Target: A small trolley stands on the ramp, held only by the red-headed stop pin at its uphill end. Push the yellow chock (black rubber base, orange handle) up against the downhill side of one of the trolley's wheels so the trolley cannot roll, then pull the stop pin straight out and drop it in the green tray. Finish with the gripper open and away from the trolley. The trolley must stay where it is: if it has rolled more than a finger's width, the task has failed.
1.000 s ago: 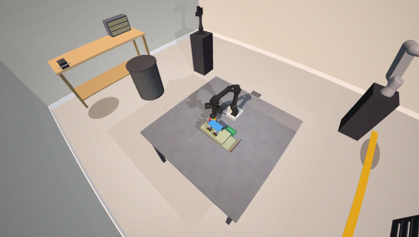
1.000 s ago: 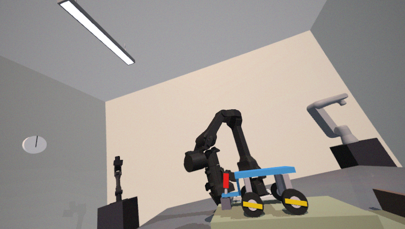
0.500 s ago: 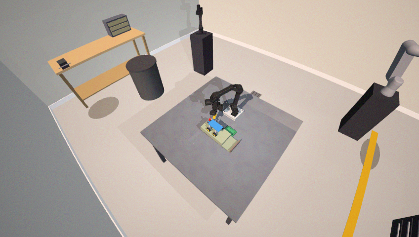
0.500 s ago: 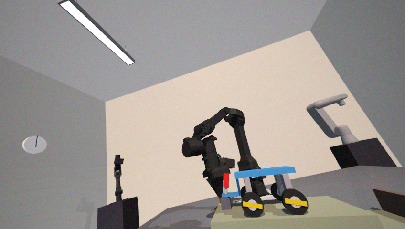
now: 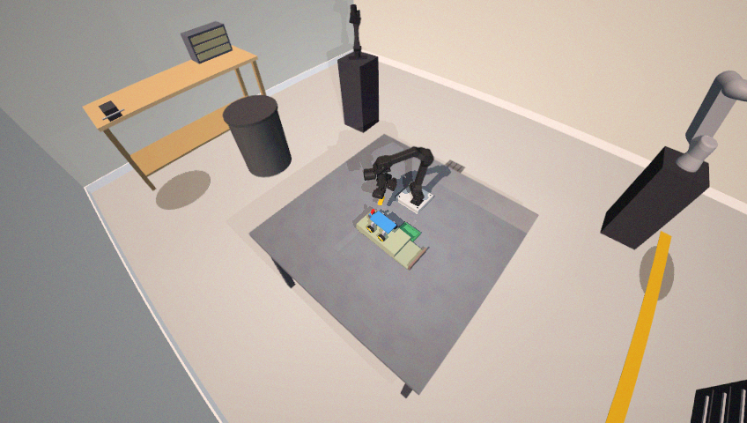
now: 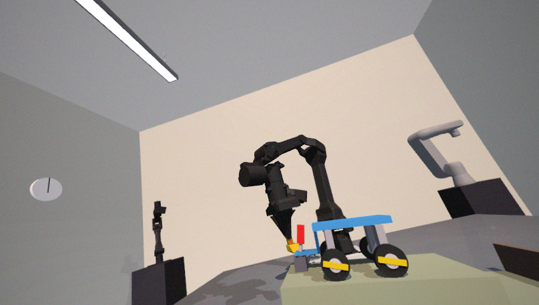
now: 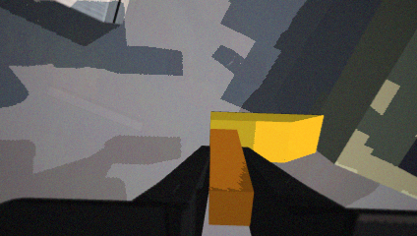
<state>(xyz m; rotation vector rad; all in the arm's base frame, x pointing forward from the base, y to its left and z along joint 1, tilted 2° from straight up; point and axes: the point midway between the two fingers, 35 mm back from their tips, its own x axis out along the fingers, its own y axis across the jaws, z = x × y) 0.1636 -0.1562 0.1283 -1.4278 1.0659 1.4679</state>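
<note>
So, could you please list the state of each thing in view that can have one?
End effector: closed on the chock's handle.
Chock: held, off the ramp.
Stop pin: inserted, upright.
Trolley: on its wheels, on the ramp.
Green tray: not holding the pin.

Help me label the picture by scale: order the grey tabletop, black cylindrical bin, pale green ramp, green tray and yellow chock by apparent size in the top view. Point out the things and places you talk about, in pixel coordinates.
1. Grey tabletop (image 5: 393,324) (image 6: 227,287) (image 7: 162,29)
2. Black cylindrical bin (image 5: 262,144)
3. Pale green ramp (image 5: 390,243) (image 6: 340,292) (image 7: 386,96)
4. Green tray (image 5: 411,231)
5. Yellow chock (image 5: 380,201) (image 6: 292,248) (image 7: 287,141), partly hidden
</note>
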